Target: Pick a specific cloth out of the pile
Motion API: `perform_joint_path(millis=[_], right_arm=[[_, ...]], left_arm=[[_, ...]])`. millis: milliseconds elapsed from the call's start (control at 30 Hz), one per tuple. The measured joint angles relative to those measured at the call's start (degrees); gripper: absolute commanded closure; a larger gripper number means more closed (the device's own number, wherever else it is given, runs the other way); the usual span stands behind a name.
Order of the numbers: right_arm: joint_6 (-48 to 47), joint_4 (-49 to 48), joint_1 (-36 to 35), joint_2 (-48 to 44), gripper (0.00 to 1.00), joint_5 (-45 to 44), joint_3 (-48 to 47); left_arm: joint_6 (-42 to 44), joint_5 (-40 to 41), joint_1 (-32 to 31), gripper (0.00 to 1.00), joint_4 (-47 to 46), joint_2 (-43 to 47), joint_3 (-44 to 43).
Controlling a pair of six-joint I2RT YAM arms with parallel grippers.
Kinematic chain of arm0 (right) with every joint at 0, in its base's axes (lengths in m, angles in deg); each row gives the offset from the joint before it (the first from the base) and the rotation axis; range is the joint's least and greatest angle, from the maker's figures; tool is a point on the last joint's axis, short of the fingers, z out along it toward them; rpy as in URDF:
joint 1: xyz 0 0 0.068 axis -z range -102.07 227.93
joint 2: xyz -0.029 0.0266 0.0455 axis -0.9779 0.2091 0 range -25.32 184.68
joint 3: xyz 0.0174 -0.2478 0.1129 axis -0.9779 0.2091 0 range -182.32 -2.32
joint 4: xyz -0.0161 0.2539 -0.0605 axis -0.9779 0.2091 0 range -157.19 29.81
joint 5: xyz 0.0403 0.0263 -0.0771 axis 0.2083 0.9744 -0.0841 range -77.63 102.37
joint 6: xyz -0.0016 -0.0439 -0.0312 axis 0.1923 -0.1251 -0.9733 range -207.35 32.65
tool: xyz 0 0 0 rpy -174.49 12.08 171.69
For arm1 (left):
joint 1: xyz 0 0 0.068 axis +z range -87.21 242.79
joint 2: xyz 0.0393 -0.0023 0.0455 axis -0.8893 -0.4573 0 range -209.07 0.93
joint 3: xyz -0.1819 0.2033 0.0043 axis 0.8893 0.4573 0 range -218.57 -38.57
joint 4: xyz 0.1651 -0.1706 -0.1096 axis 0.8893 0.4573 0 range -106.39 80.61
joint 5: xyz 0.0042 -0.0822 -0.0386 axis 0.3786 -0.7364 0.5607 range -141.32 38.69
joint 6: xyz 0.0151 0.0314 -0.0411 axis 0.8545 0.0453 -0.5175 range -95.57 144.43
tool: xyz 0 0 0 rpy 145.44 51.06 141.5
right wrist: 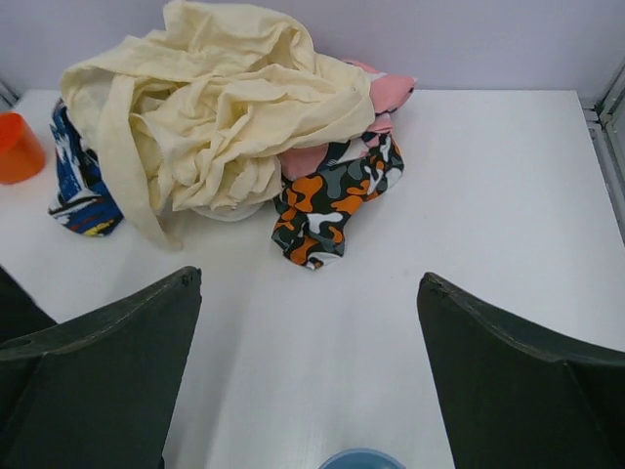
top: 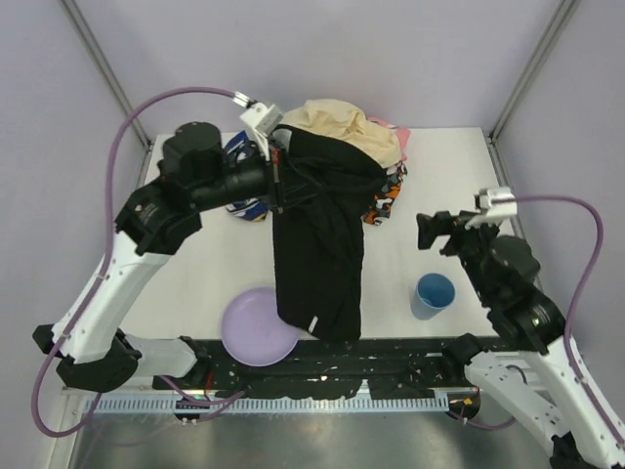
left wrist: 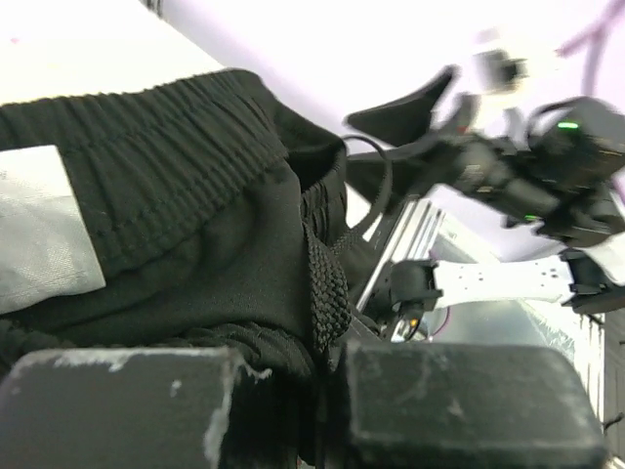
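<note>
The black cloth (top: 317, 244) hangs long from my left gripper (top: 281, 168), which is shut on its waistband and holds it up in front of the pile (top: 342, 132). Its lower hem, with a small white tag, hangs by the table's near edge. In the left wrist view the black elastic waistband and drawstring (left wrist: 195, 225) fill the frame above my fingers (left wrist: 127, 410). The pile shows in the right wrist view as cream, blue patterned, pink and orange-black garments (right wrist: 225, 117). My right gripper (top: 430, 233) is open and empty above the table, its fingers (right wrist: 98, 371) wide apart.
A purple plate (top: 256, 327) lies at the near edge, partly under the cloth's hem. A blue cup (top: 433, 295) stands below my right gripper and shows in the right wrist view (right wrist: 361, 459). An orange cup (right wrist: 18, 147) stands left of the pile.
</note>
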Motion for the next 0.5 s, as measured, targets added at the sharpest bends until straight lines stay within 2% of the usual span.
perform_joint_path(millis=[133,233,333,500], right_arm=[[4.46,-1.36,0.00,-15.80,0.05,0.55,8.50],[6.93,-2.05,0.00,-23.76,0.05,0.70,11.26],[9.25,-0.98,0.00,-25.24,0.05,0.50,12.13],[13.92,2.25,0.00,-25.77,0.05,0.66,16.15]], left_arm=[[-0.81,1.64,-2.75,1.00,-7.23,-1.38,12.02],[-1.70,2.71,-6.34,1.00,-11.45,-3.72,20.41],[-1.99,3.58,-9.66,1.00,-13.16,-10.14,20.98],[-2.97,4.79,-11.96,1.00,-15.80,-18.08,16.79]])
